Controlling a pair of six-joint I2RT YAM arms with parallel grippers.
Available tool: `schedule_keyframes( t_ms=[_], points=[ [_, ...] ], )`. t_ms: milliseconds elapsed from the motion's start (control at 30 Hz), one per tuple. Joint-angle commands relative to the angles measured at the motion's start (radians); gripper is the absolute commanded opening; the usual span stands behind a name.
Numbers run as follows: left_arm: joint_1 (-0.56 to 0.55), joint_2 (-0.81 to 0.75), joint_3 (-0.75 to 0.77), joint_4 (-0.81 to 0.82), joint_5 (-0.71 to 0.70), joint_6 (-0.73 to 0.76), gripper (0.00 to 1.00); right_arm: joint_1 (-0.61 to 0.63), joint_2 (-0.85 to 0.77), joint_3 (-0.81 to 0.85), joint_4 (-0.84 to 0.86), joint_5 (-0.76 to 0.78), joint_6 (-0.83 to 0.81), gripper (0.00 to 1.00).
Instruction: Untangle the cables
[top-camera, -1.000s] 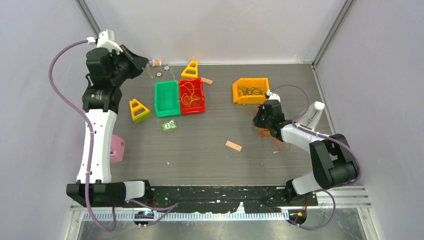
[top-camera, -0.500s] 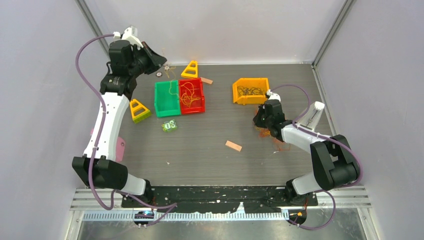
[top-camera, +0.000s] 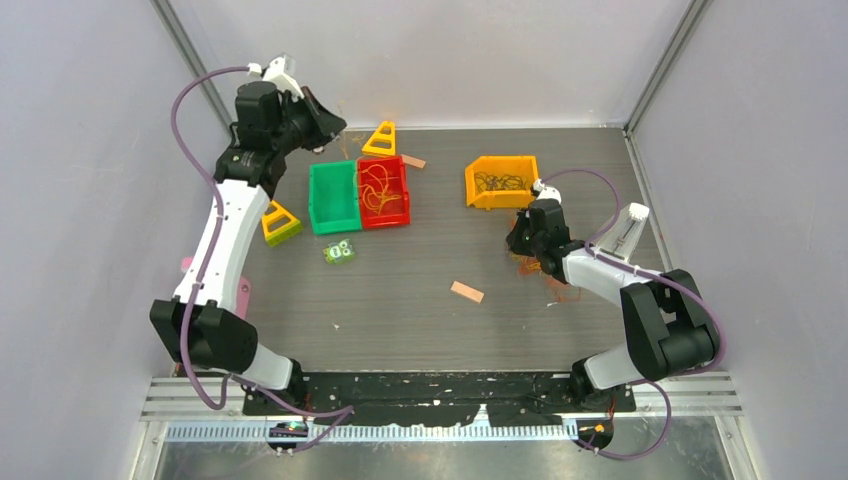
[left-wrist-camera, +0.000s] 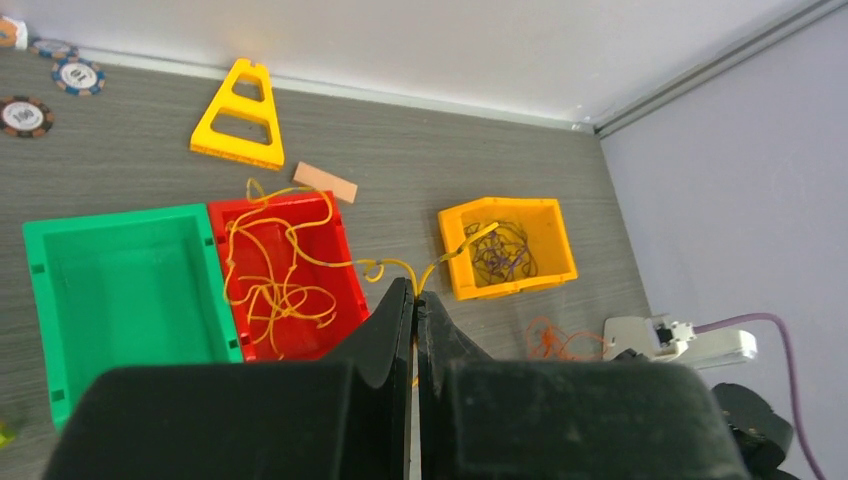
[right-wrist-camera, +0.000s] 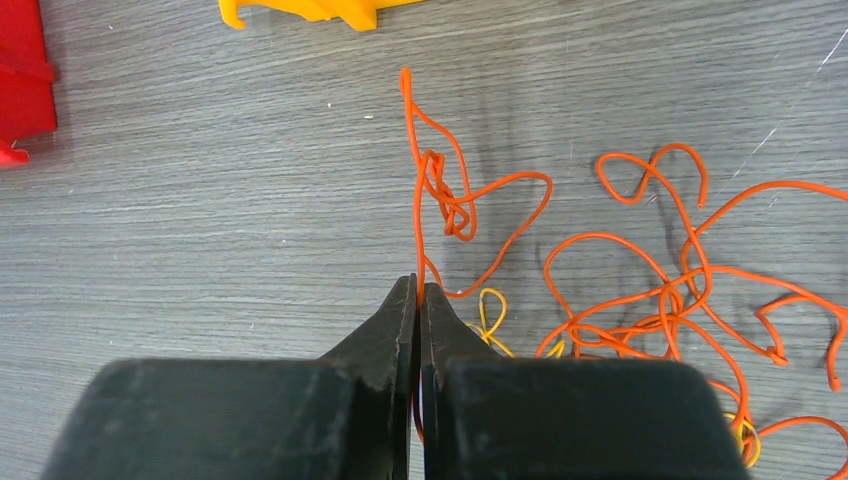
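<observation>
My left gripper (top-camera: 332, 124) hangs high over the back left of the table, shut on a thin yellow cable (left-wrist-camera: 397, 261) whose ends curl out above the tips (left-wrist-camera: 413, 292). More yellow cables (left-wrist-camera: 270, 290) lie in the red bin (top-camera: 406, 190). Dark cables (left-wrist-camera: 505, 250) fill the yellow bin (top-camera: 495, 200). Low at the right, my right gripper (top-camera: 520, 243) is shut on an orange cable (right-wrist-camera: 419, 240) at its tips (right-wrist-camera: 417, 285). That strand leads up to a knot (right-wrist-camera: 450, 205). A loose orange tangle (right-wrist-camera: 660, 290) spreads to its right, with a bit of yellow cable (right-wrist-camera: 490, 310).
A green bin (top-camera: 333, 200) stands left of the red one. Two yellow triangular stands (top-camera: 380, 140) (top-camera: 278, 222), a tan block (top-camera: 466, 291), a small green piece (top-camera: 340, 252), a pink object (top-camera: 236, 296) and poker chips (left-wrist-camera: 25, 115) lie around.
My left arm has swung from the far left toward the right along the back wall, gripper still shut. The right arm has not moved.
</observation>
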Motion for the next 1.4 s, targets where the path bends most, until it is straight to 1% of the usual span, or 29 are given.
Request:
schedule_keyframes(
  t_ms=[0, 133, 233, 267, 400, 500, 667, 1000, 1033, 1200, 1333, 1367],
  points=[
    [-0.018, 0.021, -0.056, 0.033, -0.028, 0.059, 0.00, 0.001, -0.047, -0.004, 0.040, 0.018, 0.008, 0.05],
    [-0.054, 0.070, -0.079, 0.010, -0.064, 0.094, 0.00, 0.001, -0.057, -0.011, 0.044, 0.024, 0.010, 0.05],
    [-0.078, 0.116, -0.068, -0.023, -0.068, 0.115, 0.00, 0.002, -0.056, -0.010, 0.044, 0.024, 0.010, 0.05],
    [-0.087, 0.132, -0.060, -0.042, -0.088, 0.125, 0.00, 0.002, -0.055, -0.009, 0.043, 0.025, 0.010, 0.05],
    [-0.112, 0.246, 0.037, -0.201, -0.198, 0.184, 0.00, 0.002, -0.058, -0.011, 0.043, 0.026, 0.014, 0.06],
    [-0.114, 0.350, 0.125, -0.303, -0.238, 0.214, 0.00, 0.001, -0.060, -0.011, 0.044, 0.027, 0.015, 0.05],
    [-0.128, 0.489, 0.240, -0.370, -0.308, 0.238, 0.00, 0.002, -0.064, -0.012, 0.044, 0.026, 0.017, 0.05],
    [-0.175, 0.712, 0.428, -0.387, -0.292, 0.194, 0.00, 0.001, -0.060, -0.010, 0.042, 0.028, 0.017, 0.05],
    [-0.179, 0.735, 0.440, -0.384, -0.262, 0.186, 0.00, 0.001, -0.060, -0.010, 0.041, 0.028, 0.016, 0.05],
    [-0.183, 0.820, 0.470, -0.370, -0.210, 0.141, 0.00, 0.002, -0.058, -0.009, 0.040, 0.030, 0.016, 0.05],
    [-0.183, 0.827, 0.448, -0.355, -0.210, 0.140, 0.00, 0.002, -0.059, -0.008, 0.038, 0.029, 0.018, 0.06],
    [-0.183, 0.822, 0.445, -0.359, -0.210, 0.142, 0.02, 0.002, -0.059, -0.008, 0.038, 0.029, 0.018, 0.05]
  ],
)
